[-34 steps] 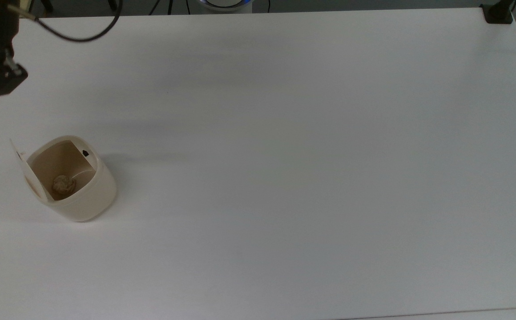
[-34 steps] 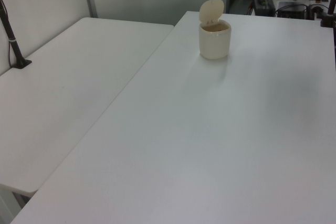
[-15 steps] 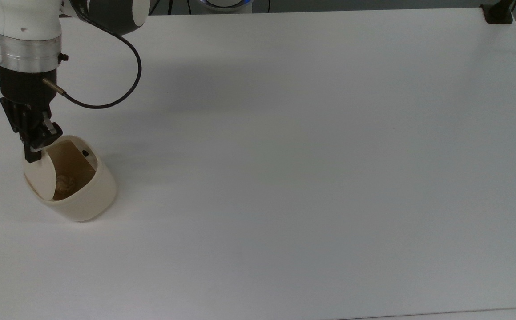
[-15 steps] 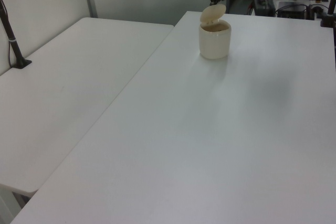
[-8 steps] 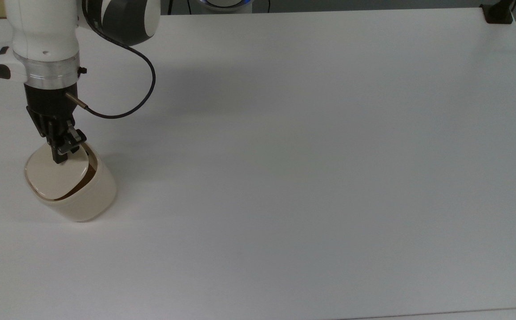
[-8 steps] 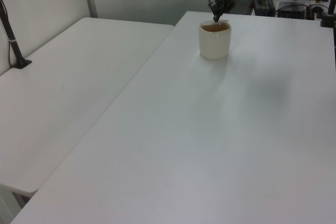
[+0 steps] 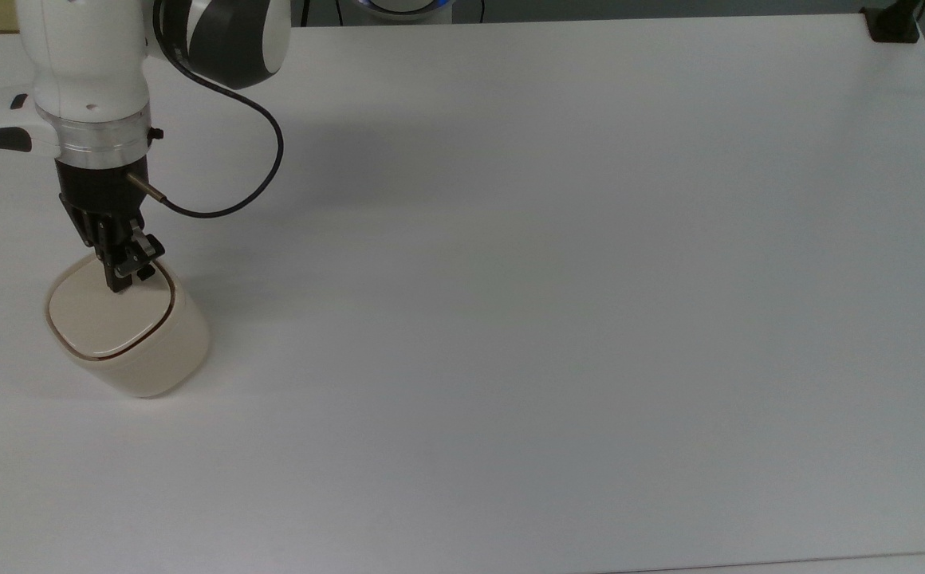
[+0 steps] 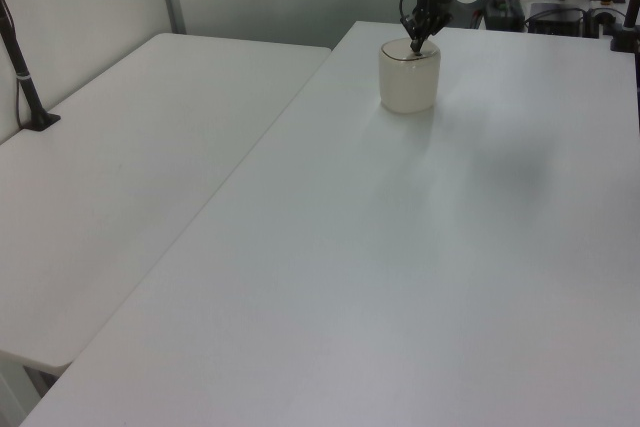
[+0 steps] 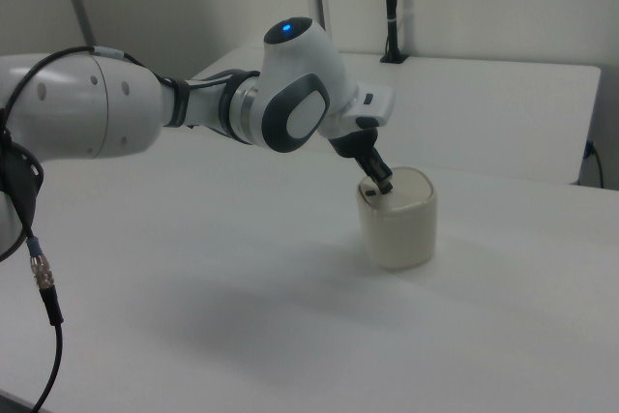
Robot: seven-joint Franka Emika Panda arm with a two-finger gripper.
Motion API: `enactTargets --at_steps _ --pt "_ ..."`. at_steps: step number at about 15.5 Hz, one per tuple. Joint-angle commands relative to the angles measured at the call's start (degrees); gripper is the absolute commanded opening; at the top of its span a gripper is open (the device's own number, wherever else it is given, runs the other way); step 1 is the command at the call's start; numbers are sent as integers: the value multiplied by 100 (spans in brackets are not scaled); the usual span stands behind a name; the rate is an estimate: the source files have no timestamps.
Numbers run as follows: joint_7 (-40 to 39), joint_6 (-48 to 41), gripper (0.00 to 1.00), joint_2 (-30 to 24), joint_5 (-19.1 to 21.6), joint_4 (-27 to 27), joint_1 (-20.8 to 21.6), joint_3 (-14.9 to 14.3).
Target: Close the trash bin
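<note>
Now the gripper (image 7: 117, 281), fingers pressed together, bears on the trash bin (image 7: 129, 331) lid; press squarely down beside the button edge until it latches

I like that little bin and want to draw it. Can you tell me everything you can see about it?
The trash bin is a small cream tub with rounded corners, and it looks like smooth plastic. Its flat lid lies shut on top, with a thin dark seam running round the edge. It stands upright on the white table, near the top view's left edge. The robot's black end effector presses its tip down on the lid, near the rim.
</note>
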Motion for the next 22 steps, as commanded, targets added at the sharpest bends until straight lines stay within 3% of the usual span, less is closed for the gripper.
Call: enactTargets --at_steps 1,5,9,16,22 --pt "47 -113 0 167 -61 -79 18 -35" --pt "64 -131 0 89 -43 -8 9 -35" --pt "-119 -674 1 -403 -52 89 219 9" --pt "-1656 -2738 1 -1308 -78 80 1115 105" --pt "-2315 -4128 1 -1871 -34 45 1907 105"
